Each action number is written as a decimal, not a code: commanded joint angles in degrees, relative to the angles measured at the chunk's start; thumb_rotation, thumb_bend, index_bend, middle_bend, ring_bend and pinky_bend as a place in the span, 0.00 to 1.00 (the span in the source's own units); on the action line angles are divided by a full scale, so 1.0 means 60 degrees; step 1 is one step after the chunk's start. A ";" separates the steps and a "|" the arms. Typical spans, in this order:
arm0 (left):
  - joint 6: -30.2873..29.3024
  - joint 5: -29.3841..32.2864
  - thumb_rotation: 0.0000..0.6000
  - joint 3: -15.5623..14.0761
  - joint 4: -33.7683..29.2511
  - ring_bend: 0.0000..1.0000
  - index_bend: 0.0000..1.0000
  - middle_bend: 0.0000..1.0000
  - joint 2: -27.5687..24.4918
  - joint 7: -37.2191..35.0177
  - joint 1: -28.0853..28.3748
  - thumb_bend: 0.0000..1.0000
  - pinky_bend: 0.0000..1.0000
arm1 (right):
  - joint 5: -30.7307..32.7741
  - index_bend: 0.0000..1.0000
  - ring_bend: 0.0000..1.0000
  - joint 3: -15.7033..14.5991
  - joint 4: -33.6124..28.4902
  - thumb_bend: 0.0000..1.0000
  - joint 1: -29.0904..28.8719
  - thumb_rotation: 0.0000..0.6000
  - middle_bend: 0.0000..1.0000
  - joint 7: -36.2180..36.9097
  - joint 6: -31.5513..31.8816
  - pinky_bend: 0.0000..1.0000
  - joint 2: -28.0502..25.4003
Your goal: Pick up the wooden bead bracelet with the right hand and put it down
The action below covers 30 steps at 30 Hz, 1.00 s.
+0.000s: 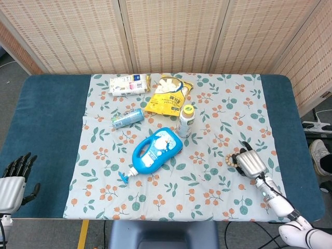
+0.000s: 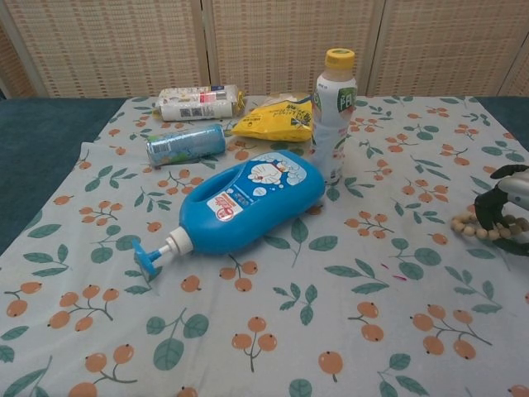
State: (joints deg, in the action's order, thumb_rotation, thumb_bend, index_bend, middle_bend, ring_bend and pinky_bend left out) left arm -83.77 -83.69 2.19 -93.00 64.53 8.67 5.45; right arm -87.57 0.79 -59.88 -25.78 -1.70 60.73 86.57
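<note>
The wooden bead bracelet lies at the right side of the floral cloth, a string of pale round beads. My right hand sits over it with its dark fingers curled around the loop. In the chest view the bracelet lies under the right hand at the frame's right edge, and part of the loop is hidden by the fingers. My left hand rests far off at the table's front left corner, fingers apart and holding nothing.
A blue detergent bottle lies in the middle of the floral cloth. Behind it stand a yellow-capped drink bottle, a yellow snack bag, a lying can and a tissue pack.
</note>
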 commanded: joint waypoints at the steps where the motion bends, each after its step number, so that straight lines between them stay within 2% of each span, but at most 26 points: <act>1: -0.0009 0.0002 1.00 0.0002 -0.0004 0.00 0.00 0.00 0.0009 0.0023 -0.0003 0.44 0.12 | 0.0059 0.76 0.36 0.0298 -0.1015 0.73 -0.0028 1.00 0.60 0.3301 0.0332 0.12 -0.0586; 4: -0.0001 0.0011 1.00 0.0003 -0.0003 0.00 0.00 0.00 0.0022 0.0044 0.0000 0.44 0.12 | 0.0482 0.76 0.36 0.0566 -0.2072 0.73 -0.0114 1.00 0.60 0.5615 -0.0108 0.12 -0.1161; 7: 0.0025 0.0032 1.00 0.0004 0.0001 0.00 0.00 0.00 0.0039 0.0074 0.0009 0.44 0.12 | 0.0946 0.75 0.36 0.0727 -0.3537 0.73 -0.0416 1.00 0.60 0.8681 -0.1432 0.12 -0.2113; 10: 0.0027 0.0048 1.00 0.0004 -0.0009 0.00 0.00 0.00 0.0052 0.0103 0.0006 0.44 0.12 | 0.0837 0.74 0.36 0.0941 -0.4836 0.73 -0.0895 1.00 0.60 1.3583 -0.3044 0.12 -0.3196; 11: 0.0031 0.0052 1.00 0.0003 -0.0007 0.00 0.00 0.00 0.0060 0.0115 0.0007 0.44 0.12 | 0.0512 0.73 0.36 0.1011 -0.5002 0.73 -0.1054 1.00 0.60 1.5728 -0.3402 0.12 -0.3461; 13: 0.0038 0.0061 1.00 0.0006 0.0001 0.00 0.00 0.00 0.0074 0.0128 0.0011 0.44 0.12 | -0.0320 0.70 0.35 0.0938 -0.4862 0.73 -0.1231 1.00 0.60 1.8650 -0.3383 0.12 -0.3626; 14: 0.0036 0.0063 1.00 0.0008 -0.0005 0.00 0.00 0.00 0.0077 0.0148 0.0012 0.44 0.12 | -0.0933 0.69 0.34 0.0771 -0.4546 0.73 -0.1301 1.00 0.60 2.0322 -0.3010 0.12 -0.3607; 16: 0.0065 0.0085 1.00 0.0008 0.0000 0.00 0.00 0.00 0.0089 0.0167 0.0021 0.44 0.12 | -0.1815 0.67 0.33 0.0363 -0.3830 0.73 -0.1371 1.00 0.60 2.2548 -0.2098 0.12 -0.3409; 20: 0.0092 0.0123 1.00 0.0016 0.0018 0.00 0.00 0.00 0.0105 0.0191 0.0030 0.44 0.12 | -0.2904 0.63 0.31 -0.0483 -0.2755 0.73 -0.1442 1.00 0.59 2.5235 -0.0458 0.14 -0.3016; 22: 0.0113 0.0148 1.00 0.0025 0.0025 0.00 0.00 0.00 0.0113 0.0205 0.0040 0.44 0.12 | -0.3216 0.58 0.30 -0.0817 -0.2409 0.73 -0.1438 1.00 0.57 2.5827 0.0167 0.17 -0.2839; 28: 0.0191 0.0180 1.00 0.0021 0.0037 0.00 0.00 0.00 0.0105 0.0172 0.0069 0.44 0.12 | -0.3383 0.41 0.26 -0.1488 -0.1602 0.72 -0.1386 1.00 0.52 2.5992 0.1146 0.17 -0.2179; 30: 0.0189 0.0184 1.00 0.0022 0.0040 0.00 0.00 0.00 0.0098 0.0157 0.0068 0.44 0.12 | -0.3325 0.38 0.24 -0.1626 -0.1410 0.68 -0.1425 0.96 0.51 2.5918 0.1260 0.17 -0.2005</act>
State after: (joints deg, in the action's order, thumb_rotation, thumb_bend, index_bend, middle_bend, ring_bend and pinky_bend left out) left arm -82.64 -82.58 2.32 -92.76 65.12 9.61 5.86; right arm -103.97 -4.67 -72.72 -33.12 153.24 63.03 72.45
